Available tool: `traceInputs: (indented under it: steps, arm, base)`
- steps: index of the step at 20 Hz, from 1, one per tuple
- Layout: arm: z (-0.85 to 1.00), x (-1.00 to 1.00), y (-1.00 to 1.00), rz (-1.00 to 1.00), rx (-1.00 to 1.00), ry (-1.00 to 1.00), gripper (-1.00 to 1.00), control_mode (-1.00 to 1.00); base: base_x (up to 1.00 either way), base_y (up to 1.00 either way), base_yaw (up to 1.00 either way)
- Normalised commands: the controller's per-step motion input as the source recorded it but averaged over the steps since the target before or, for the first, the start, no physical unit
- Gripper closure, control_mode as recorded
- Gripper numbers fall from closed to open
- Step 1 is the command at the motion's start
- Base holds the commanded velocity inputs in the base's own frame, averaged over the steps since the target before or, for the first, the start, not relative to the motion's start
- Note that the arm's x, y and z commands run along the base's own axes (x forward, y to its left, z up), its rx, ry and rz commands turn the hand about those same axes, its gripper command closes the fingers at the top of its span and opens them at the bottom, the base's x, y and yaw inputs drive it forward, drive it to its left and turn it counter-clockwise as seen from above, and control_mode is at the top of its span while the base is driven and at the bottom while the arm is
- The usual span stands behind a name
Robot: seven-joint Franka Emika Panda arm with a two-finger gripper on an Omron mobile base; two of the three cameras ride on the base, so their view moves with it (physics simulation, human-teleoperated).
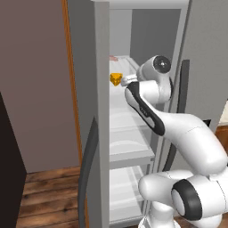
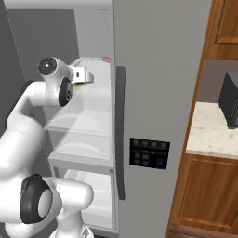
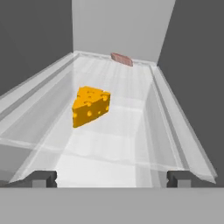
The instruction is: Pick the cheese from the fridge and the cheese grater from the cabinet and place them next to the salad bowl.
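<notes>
The fridge (image 1: pixel 102 111) stands open, and my arm reaches in at its upper white shelf (image 3: pixel 109 144). On that shelf lies the cheese (image 3: pixel 90 106), a small orange-yellow wedge with holes, also visible as the cheese (image 1: pixel 116 79) in the left base view. My gripper (image 3: pixel 112 178) is open, its two dark fingertips (image 3: pixel 43 178) set wide apart just short of the wedge, with nothing between them. The wedge sits ahead of them and slightly toward the left finger. From the side, the gripper (image 1: pixel 126 80) is level with the wedge and close to it. The cheese grater and salad bowl are out of view.
A small pink-brown item (image 3: pixel 121 59) lies at the back of the same shelf. The shelf's raised side walls (image 3: pixel 168 118) flank the hand. The fridge door (image 2: pixel 158 93) with its dark handle (image 2: pixel 120 130) stands right of the arm; beyond it are a counter (image 2: pixel 209 135) and a dark appliance (image 2: pixel 230 100).
</notes>
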Motion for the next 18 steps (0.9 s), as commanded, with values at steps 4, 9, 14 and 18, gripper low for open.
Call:
traceInputs:
  steps: [4,9,14,18]
  arm:
    - [0.00,0.10,0.04,0.00,0.00,-0.12,-1.00,-1.00]
    - [0.00,0.08,0.32,0.00,0.00,-0.04,-1.00,-1.00]
    - [0.00,0.11,0.16,0.02,0.02,-0.01,-1.00,-1.00]
    - [0.00,0.00,0.00,0.08,0.07,0.00,-1.00,-1.00]
  base:
    - [0.00,0.00,0.00]
    - [0.00,0.00,0.00]
    - [0.00,0.00,0.00]
    - [0.00,0.00,0.00]
